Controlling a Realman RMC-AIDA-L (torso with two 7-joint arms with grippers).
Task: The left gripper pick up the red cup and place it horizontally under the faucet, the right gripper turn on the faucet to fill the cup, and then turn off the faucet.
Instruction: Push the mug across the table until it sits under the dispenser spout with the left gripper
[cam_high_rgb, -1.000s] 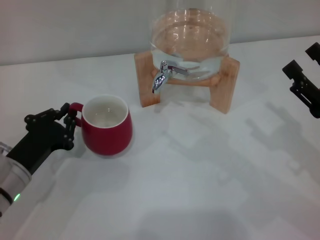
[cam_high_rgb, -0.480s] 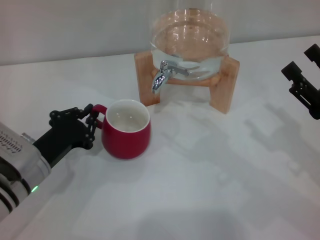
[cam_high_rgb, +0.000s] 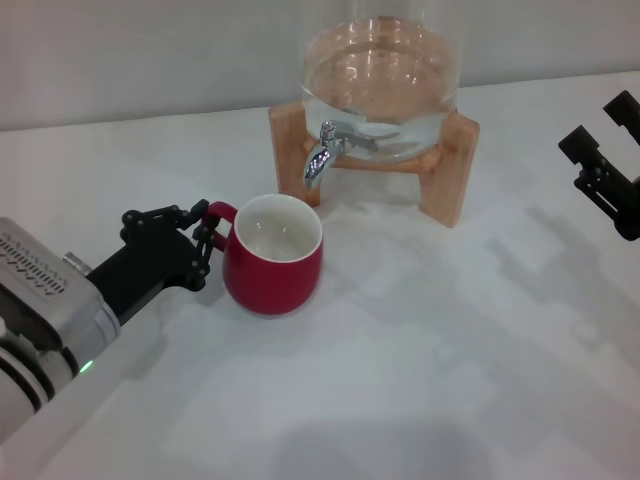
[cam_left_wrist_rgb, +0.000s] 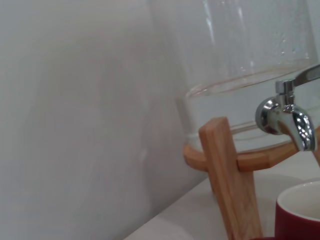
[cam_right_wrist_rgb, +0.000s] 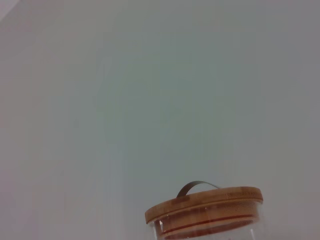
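Note:
The red cup (cam_high_rgb: 272, 257) stands upright on the white table, just in front and left of the faucet (cam_high_rgb: 322, 152). My left gripper (cam_high_rgb: 208, 240) is shut on the cup's handle at its left side. The faucet juts from the glass water dispenser (cam_high_rgb: 380, 70) on its wooden stand (cam_high_rgb: 450, 170). In the left wrist view the faucet (cam_left_wrist_rgb: 289, 115) hangs above the cup's rim (cam_left_wrist_rgb: 300, 210). My right gripper (cam_high_rgb: 600, 160) is open at the right edge, apart from the dispenser.
The white table (cam_high_rgb: 420, 350) spreads in front of the dispenser. A pale wall (cam_high_rgb: 150, 50) runs behind it. The right wrist view shows only the dispenser's wooden lid (cam_right_wrist_rgb: 205, 207) against the wall.
My left gripper has moved the red cup to the right and a little nearer the faucet, holding its handle throughout. The right gripper has barely moved.

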